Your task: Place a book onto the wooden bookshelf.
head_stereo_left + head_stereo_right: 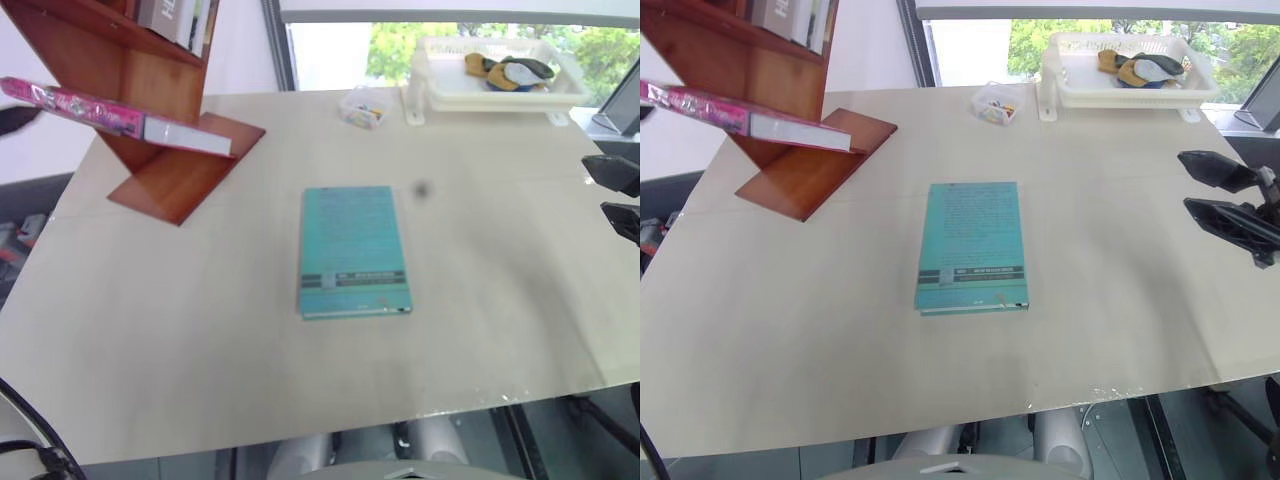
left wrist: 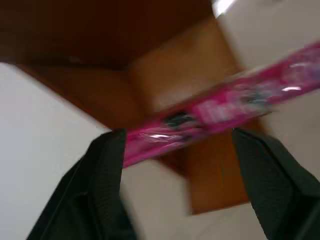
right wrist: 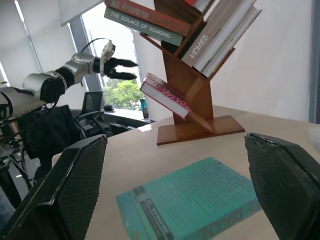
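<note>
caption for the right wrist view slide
Pink book resting on the wooden shelf, left tool open beside it, teal book on table.

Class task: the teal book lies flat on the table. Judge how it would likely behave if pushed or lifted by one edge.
The teal book lies flat on the smooth table, so it would probably slide, not tip. It looks thick, with a broad spine, so it may flex little when lifted by one edge. Probably fairly heavy.

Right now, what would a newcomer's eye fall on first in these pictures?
Probably the bright pink book, lying tilted on the lowest slanted board of the wooden bookshelf at the table's far left corner. Next comes the teal book, flat at the table's middle. The open left gripper hovers beside the shelf, apart from the pink book.
</note>
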